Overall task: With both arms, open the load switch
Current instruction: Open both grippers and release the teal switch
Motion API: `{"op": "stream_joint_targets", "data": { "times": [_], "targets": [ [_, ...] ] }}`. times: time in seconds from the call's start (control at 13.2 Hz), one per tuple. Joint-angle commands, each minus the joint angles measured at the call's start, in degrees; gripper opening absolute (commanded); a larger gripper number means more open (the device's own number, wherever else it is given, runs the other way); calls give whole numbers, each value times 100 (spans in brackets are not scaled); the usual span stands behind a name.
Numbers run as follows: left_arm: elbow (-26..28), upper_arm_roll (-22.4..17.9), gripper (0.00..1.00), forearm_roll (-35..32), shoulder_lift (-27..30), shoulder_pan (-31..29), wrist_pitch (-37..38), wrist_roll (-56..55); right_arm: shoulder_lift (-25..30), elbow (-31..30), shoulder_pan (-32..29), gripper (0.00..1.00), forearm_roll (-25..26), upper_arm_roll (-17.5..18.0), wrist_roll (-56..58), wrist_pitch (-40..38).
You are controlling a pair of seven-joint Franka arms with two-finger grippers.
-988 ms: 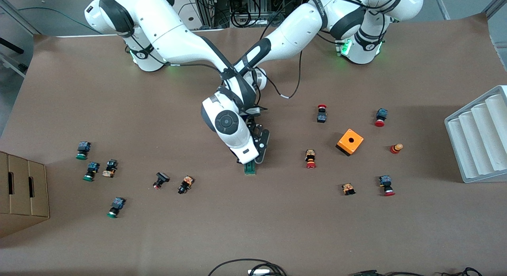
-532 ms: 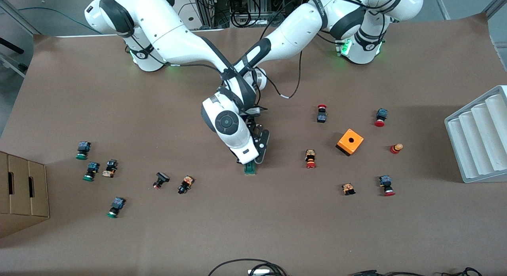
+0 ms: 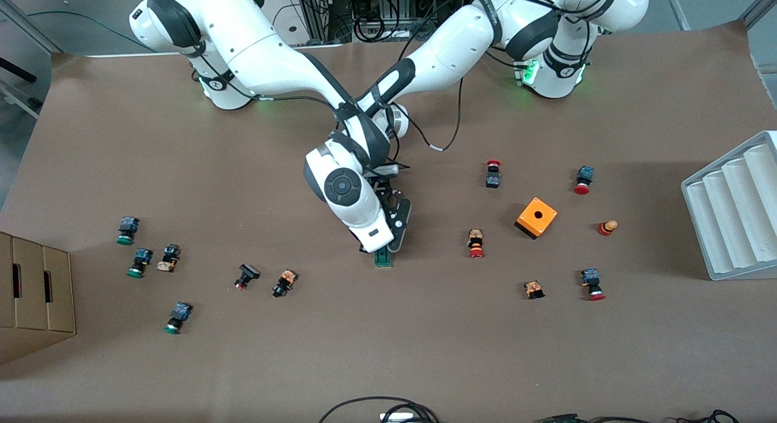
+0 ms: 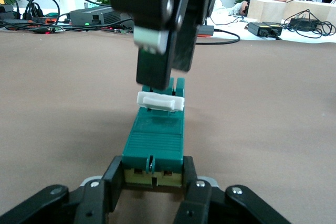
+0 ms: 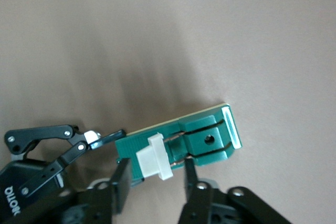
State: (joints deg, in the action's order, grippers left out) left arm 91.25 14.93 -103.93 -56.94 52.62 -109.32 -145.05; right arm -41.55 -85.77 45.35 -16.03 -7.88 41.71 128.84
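So, reading the table like a clock from the high camera facing the robots, bases at twelve: the load switch lies flat pretty much dead centre, long side running twelve to six. Both arms cross over each other and come down on that one spot. The left gripper is down at table level at the switch's twelve o'clock end, its fingers pressed onto the two sides of the green body, so it's pinching it. The right gripper hangs just above the white slider, fingers spread, one on each side of it and, from what I can see, not touching the slider. The slider sits across the top of the switch, away from the clamped end. The orange cube is around three o'clock from the switch, well apart, with a red-capped button between them. A cardboard box is at the nine o'clock edge and a grey ridged tray at the three o'clock edge.
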Motion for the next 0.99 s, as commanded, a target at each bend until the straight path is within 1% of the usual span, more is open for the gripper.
{"op": "stream_joint_targets", "data": {
  "times": [0.0, 0.15, 0.23, 0.3, 0.38, 0.46, 0.61, 0.91],
  "targets": [
    [-125, -43, 6, -13, -159, 20, -63, -102, 313, -89, -52, 100, -94, 6, -110, -306],
    [-125, -43, 9, -5, -151, 11, -63, -102, 462, -89, -96, 100, -102, -3, -137, -516],
    [-125, -34, 25, 4, -151, 11, -63, -102, 559, -89, -122, 100, -111, -12, -224, -596],
    [-125, -25, 56, 83, -133, 11, -63, -93, 664, -89, -122, 100, -102, -12, -477, -727],
    [-133, -25, 71, 144, -124, 11, -63, -85, 770, -80, -122, 100, -94, -21, -784, -841],
    [-134, -25, 100, 154, -124, 11, -63, -76, 866, -72, -122, 100, -94, -21, -996, -929],
    [-134, -25, 100, 154, -124, 20, -63, -49, 1042, -71, -131, 100, -85, -47, -1138, -1096],
    [-142, -16, 100, 171, -81, 20, -63, -23, 1578, -71, -473, 100, -67, -82, -1542, -1755]
  ]
}}
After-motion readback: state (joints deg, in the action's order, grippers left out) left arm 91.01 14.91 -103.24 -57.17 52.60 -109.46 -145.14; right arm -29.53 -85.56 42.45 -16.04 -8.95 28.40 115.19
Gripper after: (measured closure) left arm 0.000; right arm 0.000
